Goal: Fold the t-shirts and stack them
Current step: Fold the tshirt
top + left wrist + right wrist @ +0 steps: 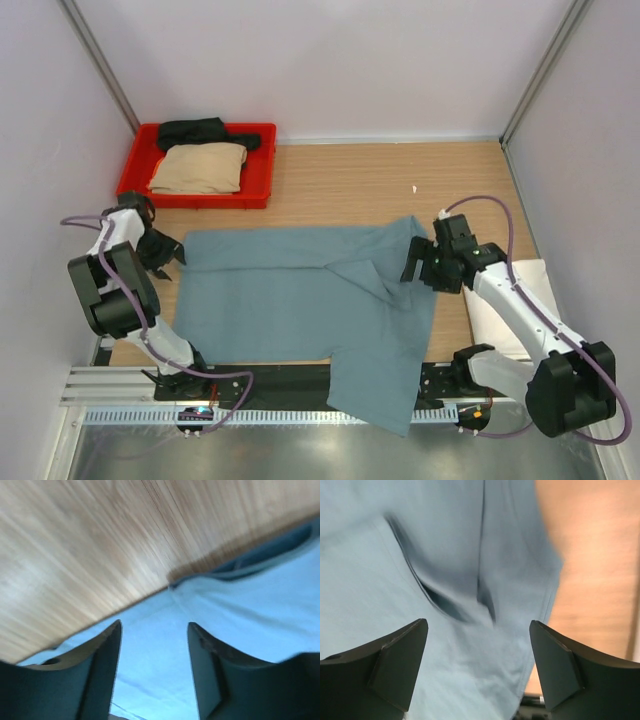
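Observation:
A dusty teal-blue t-shirt [300, 290] lies spread across the middle of the wooden table, its lower right part hanging over the near edge. At the shirt's left edge, my left gripper [172, 255] is open; in the left wrist view the fingertips [155, 625] stand apart over the blue cloth [240, 610], holding nothing. My right gripper [412, 265] hovers over the shirt's upper right corner. It is wide open [478, 622] above wrinkled cloth [395, 555]. A tan t-shirt [200, 168] and a black t-shirt [205, 132] lie in the tray. A folded white t-shirt [532, 277] rests under my right arm.
The red plastic tray [262, 165] sits at the back left corner. Bare wood [400, 185] stretches behind the spread shirt. Grey walls close in both sides and the back. A metal rail [120, 385] with the arm bases runs along the near edge.

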Robot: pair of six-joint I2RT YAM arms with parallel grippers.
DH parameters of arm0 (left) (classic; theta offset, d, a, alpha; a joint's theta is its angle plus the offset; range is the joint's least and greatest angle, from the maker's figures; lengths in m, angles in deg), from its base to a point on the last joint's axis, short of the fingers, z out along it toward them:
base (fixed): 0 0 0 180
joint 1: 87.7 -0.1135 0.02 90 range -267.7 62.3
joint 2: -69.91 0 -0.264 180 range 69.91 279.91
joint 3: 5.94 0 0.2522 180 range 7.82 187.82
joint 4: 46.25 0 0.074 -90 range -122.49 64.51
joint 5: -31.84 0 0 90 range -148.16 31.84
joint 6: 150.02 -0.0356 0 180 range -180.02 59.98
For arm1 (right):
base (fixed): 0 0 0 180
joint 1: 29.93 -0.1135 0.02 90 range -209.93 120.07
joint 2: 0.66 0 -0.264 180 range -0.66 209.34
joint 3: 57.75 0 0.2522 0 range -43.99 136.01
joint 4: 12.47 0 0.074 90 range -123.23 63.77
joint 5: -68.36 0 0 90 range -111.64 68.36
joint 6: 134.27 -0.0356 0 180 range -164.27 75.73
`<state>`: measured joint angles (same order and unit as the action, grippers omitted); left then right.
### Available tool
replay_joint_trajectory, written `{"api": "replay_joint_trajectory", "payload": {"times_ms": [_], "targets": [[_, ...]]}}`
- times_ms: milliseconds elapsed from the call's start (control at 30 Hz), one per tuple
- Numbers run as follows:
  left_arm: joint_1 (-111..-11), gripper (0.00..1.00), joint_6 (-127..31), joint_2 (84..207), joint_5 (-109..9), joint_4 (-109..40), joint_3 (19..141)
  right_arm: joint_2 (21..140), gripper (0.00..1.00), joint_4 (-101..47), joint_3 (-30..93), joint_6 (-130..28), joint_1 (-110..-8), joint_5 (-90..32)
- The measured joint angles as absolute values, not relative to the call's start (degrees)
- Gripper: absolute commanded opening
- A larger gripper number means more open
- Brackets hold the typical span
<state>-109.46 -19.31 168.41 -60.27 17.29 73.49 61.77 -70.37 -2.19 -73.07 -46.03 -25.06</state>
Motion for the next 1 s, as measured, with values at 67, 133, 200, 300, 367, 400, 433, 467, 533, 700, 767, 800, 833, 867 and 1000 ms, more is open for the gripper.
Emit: {"api": "replay_joint_trajectory", "payload": {"times_ms": [67,133,200,300,367,400,433,467,533,700,767,800,833,867,1000], "targets": [[-109.22,0.43,-19.2,165.42,-60.62,18.23,74.25,62.69,0.81,-67.86,1.86,-71.95,-43.14,-23.72],[-108.35,0.35,-19.57,163.67,-60.95,18.38,76.5,65.84,0.73,-63.62,5.64,-71.91,-39.56,-23.16],[-106.47,0.25,-20.14,163.58,-60.86,17.38,79.34,70.91,0.62,-57.76,9.18,-72.24,-36.3,-23.33],[-102.14,0.16,-21.25,164.52,-59.77,13.82,82.25,81.03,0.52,-49.58,13.38,-72.61,-33.17,-24.32],[-99.91,0.11,-21.43,165.96,-57.91,11.74,82.71,87.08,0.55,-47.51,16.28,-72.28,-32.69,-24.91],[-99.12,0.11,-21.32,167.16,-56.81,10.69,82.73,90.38,0.57,-46.66,18.16,-71.99,-32.58,-25.52],[-98.77,0.11,-21.25,168.54,-55.98,10.03,82.73,92.94,0.58,-45.5,19.54,-71.75,-32.52,-26.3],[-98.66,0.1,-21.17,169.81,-55.33,9.4,82.73,95.13,0.6,-44.47,20.81,-71.54,-32.52,-26.98],[-98.84,0.09,-21.04,172.91,-54.56,8.57,82.77,98.73,0.6,-42.9,22.95,-71.43,-32.52,-28.42],[-99.19,0.09,-20.6,177.77,-53.95,8.11,82.8,104.42,0.58,-41.19,26.34,-71.6,-32.52,-31.07],[-99.19,0.07,-20.18,178.81,-53.91,8.09,82.95,105.4,0.55,-41.02,26.58,-71.65,-32.52,-31.66],[-99.19,0.06,-20.01,179.23,-53.93,8.05,83.1,105.62,0.54,-41.06,26.58,-71.62,-32.52,-31.88],[-99.19,0.06,-19.92,179.67,-53.93,8.07,83.34,105.81,0.51,-41.04,26.58,-71.69,-32.52,-31.99],[-99.19,0.05,-19.81,180.04,-53.97,8.02,83.5,105.95,0.44,-41.04,26.58,-71.69,-32.52,-32.16],[-99.19,0.04,-19.31,181.2,-54.04,8.02,83.67,107.13,0.38,-40.95,26.99,-71.8,-32.52,-32.58]]}}
